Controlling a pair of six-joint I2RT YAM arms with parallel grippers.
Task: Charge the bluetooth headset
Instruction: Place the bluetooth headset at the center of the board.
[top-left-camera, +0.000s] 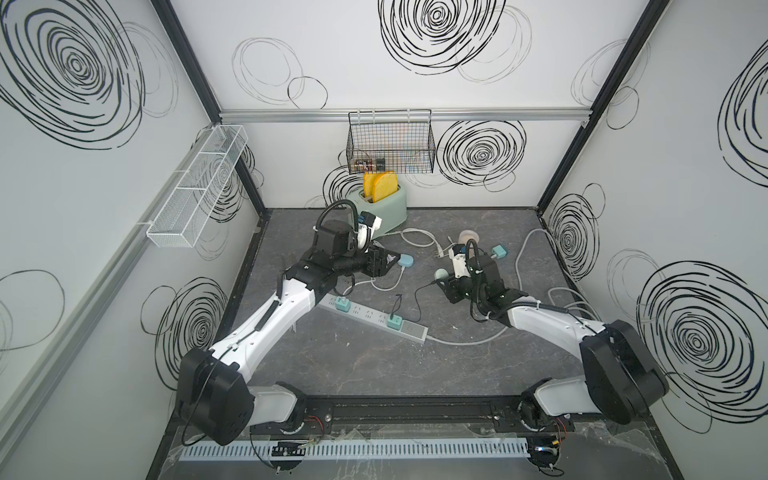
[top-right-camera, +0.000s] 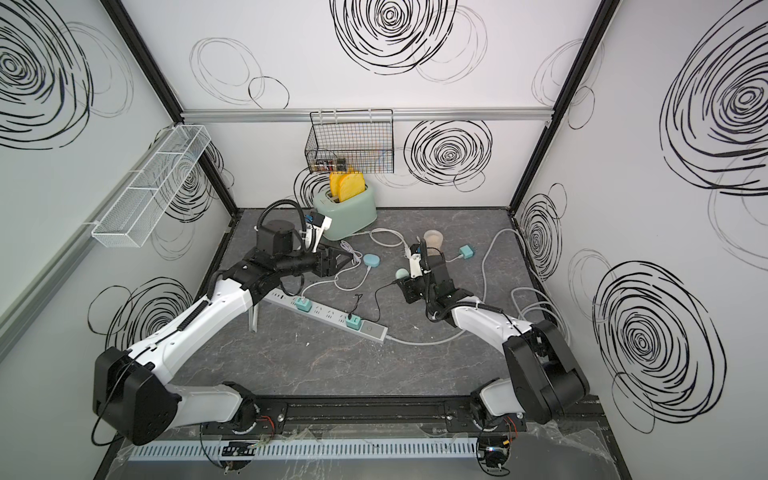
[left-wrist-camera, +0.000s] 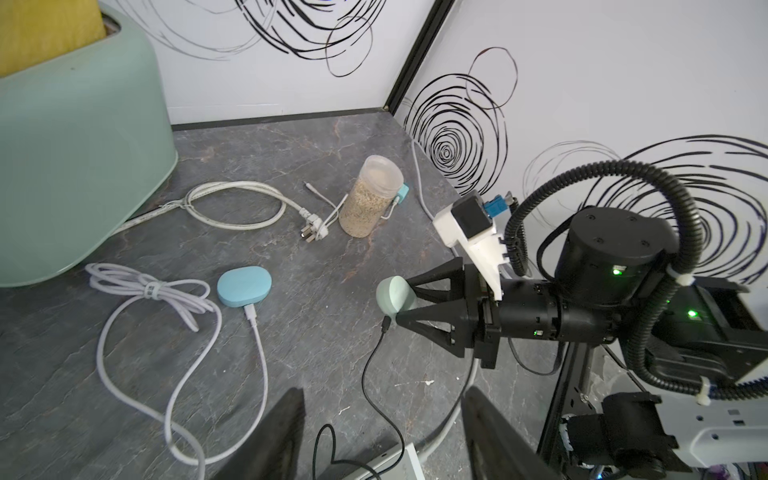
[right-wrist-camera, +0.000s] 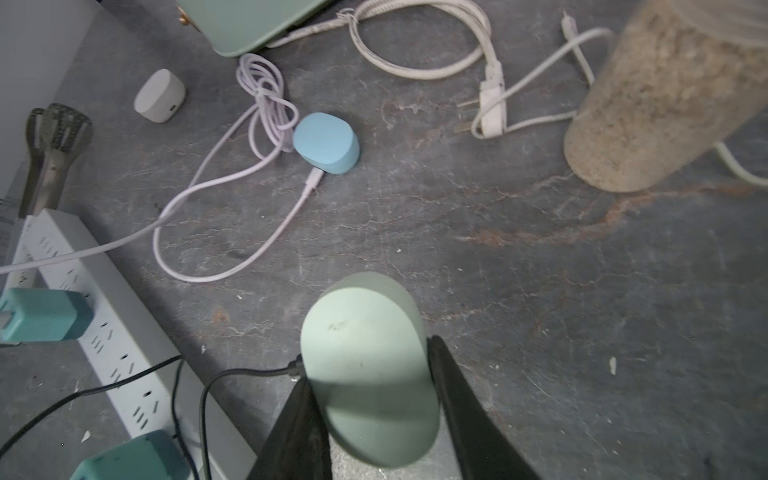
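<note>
Grip check: right gripper (right-wrist-camera: 370, 374) is clamped on the pale green headset case (right-wrist-camera: 365, 365), one finger on each side. I can't tell whether the case is lifted or resting on the table (top-left-camera: 374, 374). In a top view the case (top-left-camera: 440, 274) sits just right of frame centre.

Black cable (right-wrist-camera: 249, 372) meets the case's side edge and its plug (left-wrist-camera: 386, 322) looks seated (the seam is too small to confirm).

Left gripper (left-wrist-camera: 382, 392) stands wide with nothing pinched. In a top view it is left of centre (top-left-camera: 384, 266), well apart from the green case and just beside a blue case (top-left-camera: 405, 262) that has its own white lead.

Outward, the black cable runs to a teal charger (top-left-camera: 392, 322) in the power strip (top-left-camera: 361, 311), below frame centre.

Step, as I read it: the plug-in looks done, so we're at verify and release

Next move calls for:
- setting the case flat
- opening the right jaws straight apart so the plug isn't levered out
- keeping slack in the black cable
- backing both arms out without snagging either lead
</note>
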